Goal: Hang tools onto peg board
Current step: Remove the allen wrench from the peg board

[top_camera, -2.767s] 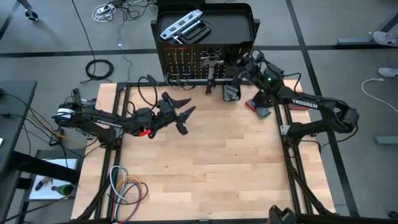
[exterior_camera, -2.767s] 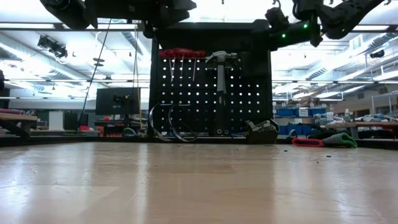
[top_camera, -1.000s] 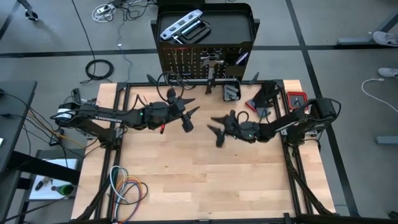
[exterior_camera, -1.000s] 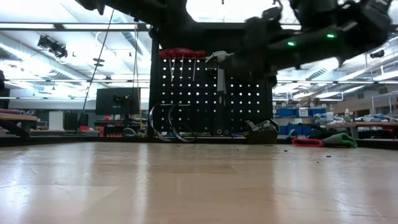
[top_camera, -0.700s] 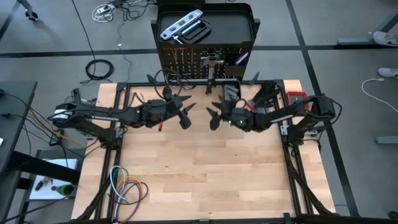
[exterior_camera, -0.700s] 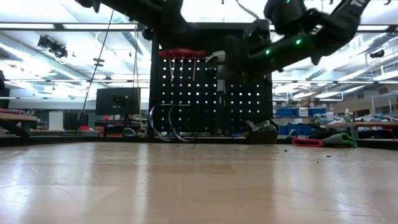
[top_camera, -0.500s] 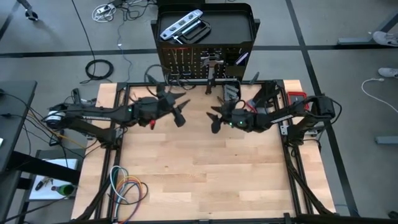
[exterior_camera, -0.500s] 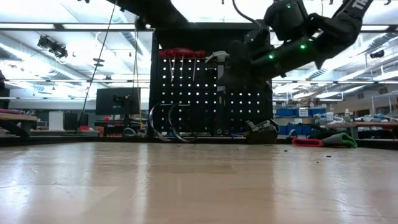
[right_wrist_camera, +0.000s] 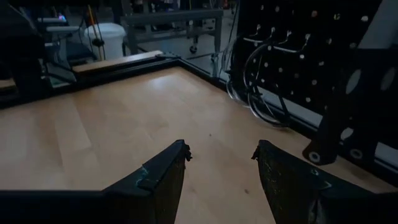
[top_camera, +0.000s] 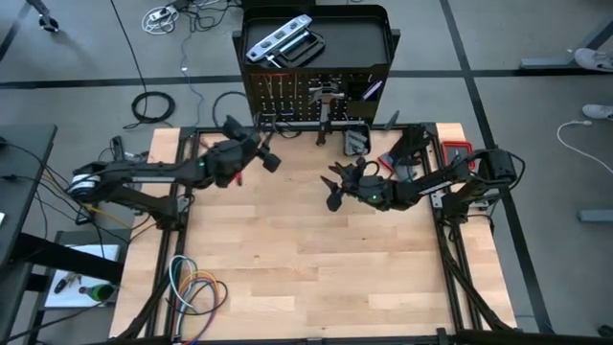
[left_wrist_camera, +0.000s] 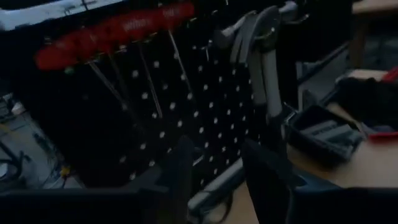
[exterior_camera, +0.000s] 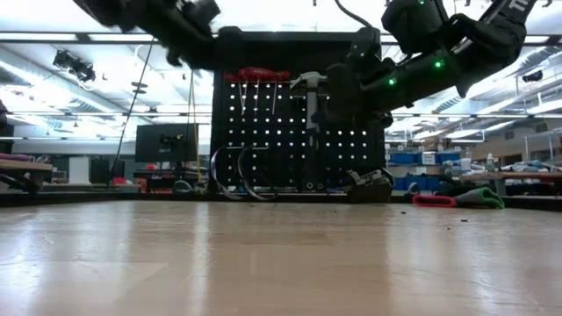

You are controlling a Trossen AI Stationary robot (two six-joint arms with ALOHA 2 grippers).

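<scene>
Peg board (top_camera: 316,101): black perforated upright panel at the table's far edge, under a black tray (top_camera: 364,34).
Hung on it: a row of red-handled screwdrivers (exterior_camera: 256,75) along the top left, thin shafts pointing down; a steel hammer (exterior_camera: 310,105) at centre, head up.
Silver level (top_camera: 278,38): lies in the tray, left part.
Coiled cable loops (exterior_camera: 241,173): at the foot of the board, left of the hammer.
Small black box (top_camera: 356,140): on the table just in front of the board, right of centre.
Left gripper (top_camera: 259,146): raised above the table's far left part, near the board and facing it; fingers (left_wrist_camera: 180,174) part open with nothing between them.
Right gripper (top_camera: 337,186): raised over the table right of centre, pointing left; fingers (right_wrist_camera: 163,174) apart, holding nothing.
Table (top_camera: 306,278): light wooden top; coloured cable coil (top_camera: 196,290) at its near left corner.
</scene>
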